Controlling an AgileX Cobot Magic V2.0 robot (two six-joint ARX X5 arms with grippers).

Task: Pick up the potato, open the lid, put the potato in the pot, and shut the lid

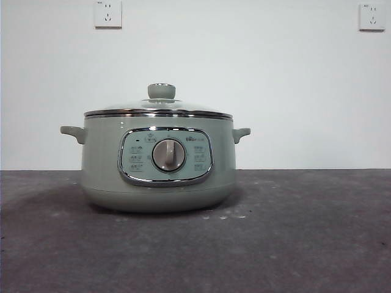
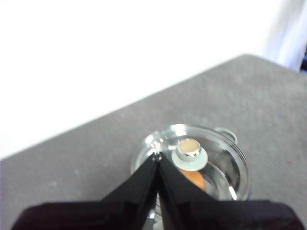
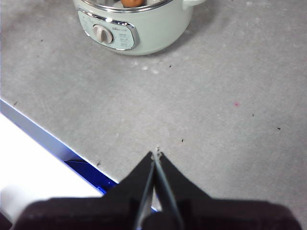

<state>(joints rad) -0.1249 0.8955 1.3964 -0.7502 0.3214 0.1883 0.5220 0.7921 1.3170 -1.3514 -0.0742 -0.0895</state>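
The sage-green pot (image 1: 159, 162) stands on the grey table with its glass lid (image 1: 159, 108) shut on it, green knob (image 1: 161, 91) on top. The left wrist view looks down on the lid (image 2: 192, 160) and its knob (image 2: 189, 149); the orange-brown potato (image 2: 195, 179) lies inside the pot under the glass. The right wrist view shows the pot (image 3: 139, 24) far off with the potato (image 3: 132, 2) showing through the lid. My left gripper (image 2: 156, 157) is shut and empty, above and short of the lid. My right gripper (image 3: 156, 155) is shut and empty over the table near its edge.
The grey table (image 1: 305, 244) runs wide around the pot. A white wall with two sockets (image 1: 108, 13) stands behind it. The table's edge (image 3: 53, 139) lies close to my right gripper.
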